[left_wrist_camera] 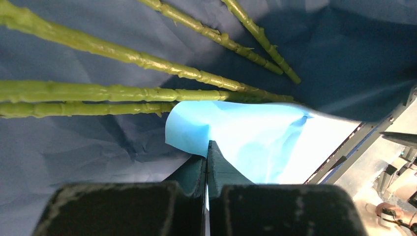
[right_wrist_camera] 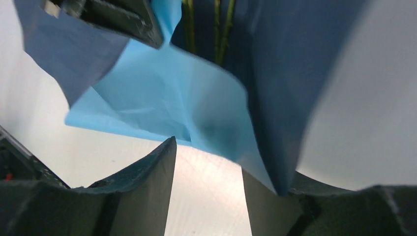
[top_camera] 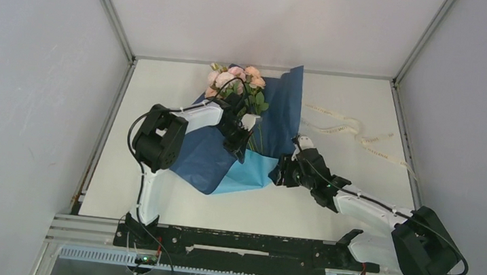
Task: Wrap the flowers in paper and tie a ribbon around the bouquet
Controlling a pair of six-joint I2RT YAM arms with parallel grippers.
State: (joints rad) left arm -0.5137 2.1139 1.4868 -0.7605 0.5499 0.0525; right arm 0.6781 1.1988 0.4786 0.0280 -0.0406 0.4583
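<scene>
The left tool [left_wrist_camera: 207, 147] has its jaws shut, pinching a folded light-blue edge of the paper [top_camera: 200, 164]. The right tool [right_wrist_camera: 209, 157] stands with jaws apart, gripping nothing. The flowers [top_camera: 237, 79] lie on the paper, mid-table [top_camera: 162, 102]. The ribbon [top_camera: 363, 140] lies apart, on the right.

Your white table [top_camera: 159, 200] is boxed in: a grey left wall [top_camera: 27, 87] and right wall [top_camera: 486, 81] flank it, and a paler back panel [top_camera: 267, 17] stands behind it. Metal posts [top_camera: 113, 9] rise from its far corners. A black rail [top_camera: 243, 245] lines its near edge. Light falls evenly.
</scene>
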